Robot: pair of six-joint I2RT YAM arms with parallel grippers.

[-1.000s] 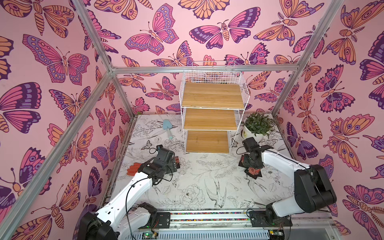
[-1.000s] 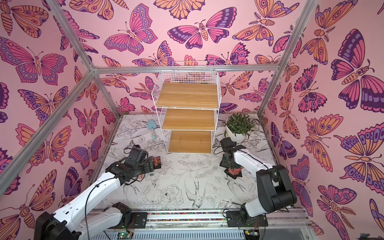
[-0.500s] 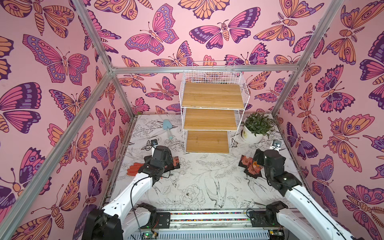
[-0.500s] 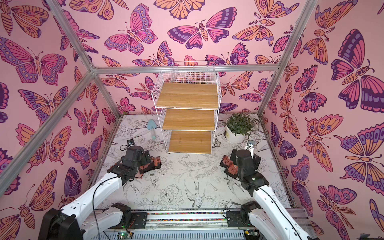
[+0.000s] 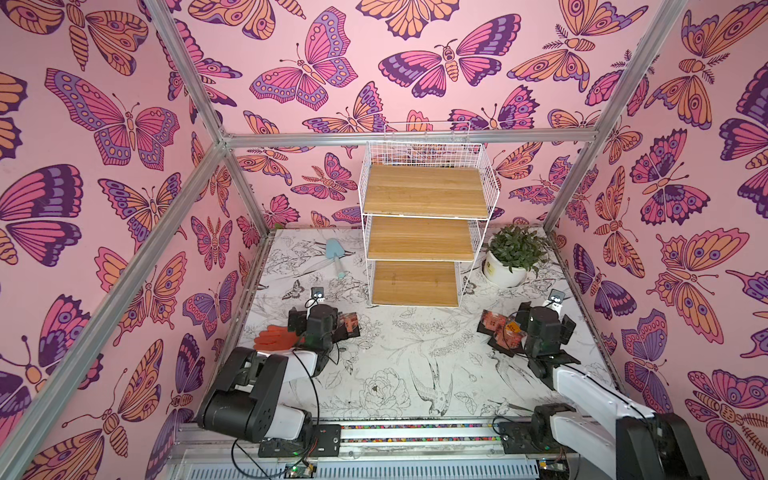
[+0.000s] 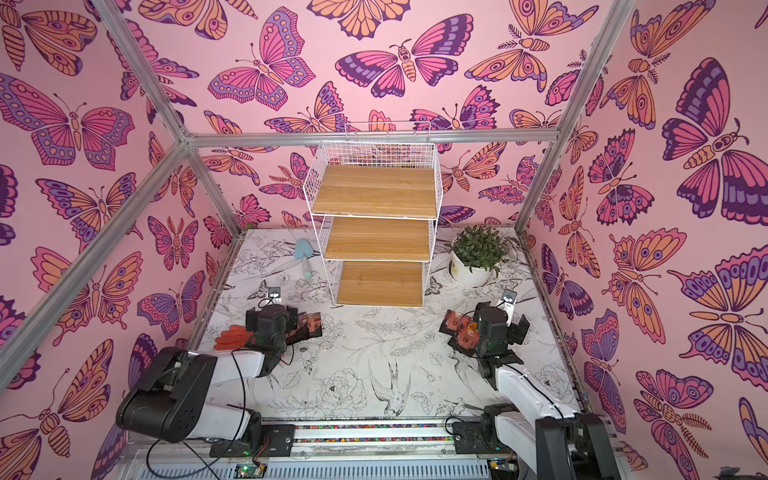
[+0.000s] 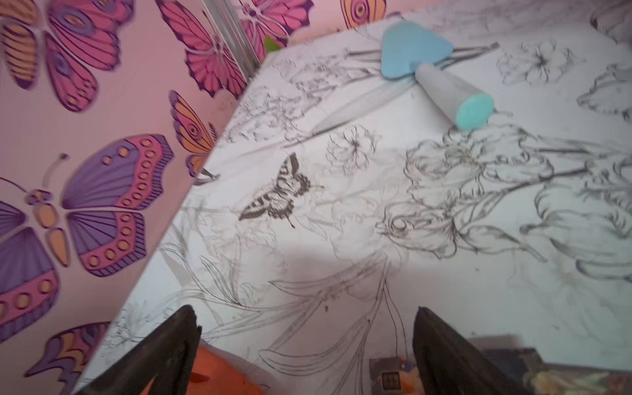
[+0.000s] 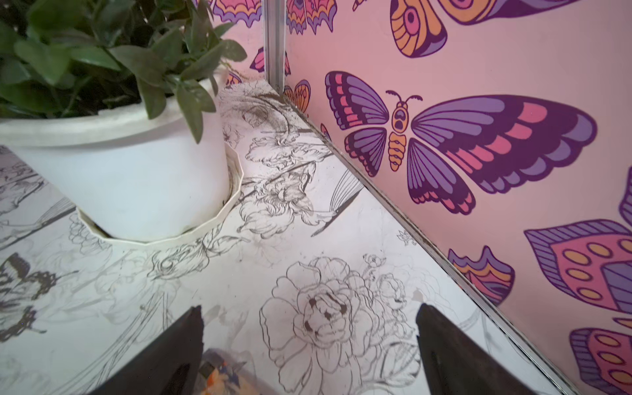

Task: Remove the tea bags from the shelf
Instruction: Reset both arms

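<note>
The shelf (image 5: 424,241) (image 6: 376,241) stands at the back of the table, and its three wooden boards are bare. Tea bags lie on the table in two small piles in both top views: one (image 5: 351,324) (image 6: 311,324) by my left gripper (image 5: 319,322), one (image 5: 498,328) (image 6: 461,330) by my right gripper (image 5: 542,328). In the left wrist view my left gripper (image 7: 305,311) is wide open over bare table, with a tea bag (image 7: 390,376) by one finger. My right gripper (image 8: 309,307) is also wide open and holds nothing; a tea bag (image 8: 222,376) lies beside one finger.
An orange rubber glove (image 5: 274,336) (image 7: 219,372) lies close to the left gripper. A blue trowel (image 5: 334,255) (image 7: 437,75) lies left of the shelf. A potted plant (image 5: 509,257) (image 8: 113,143) stands to the shelf's right. Butterfly walls close in both sides.
Both grippers have opened wider. The right arm has swung out toward the right wall; the left arm has moved forward and lower.
</note>
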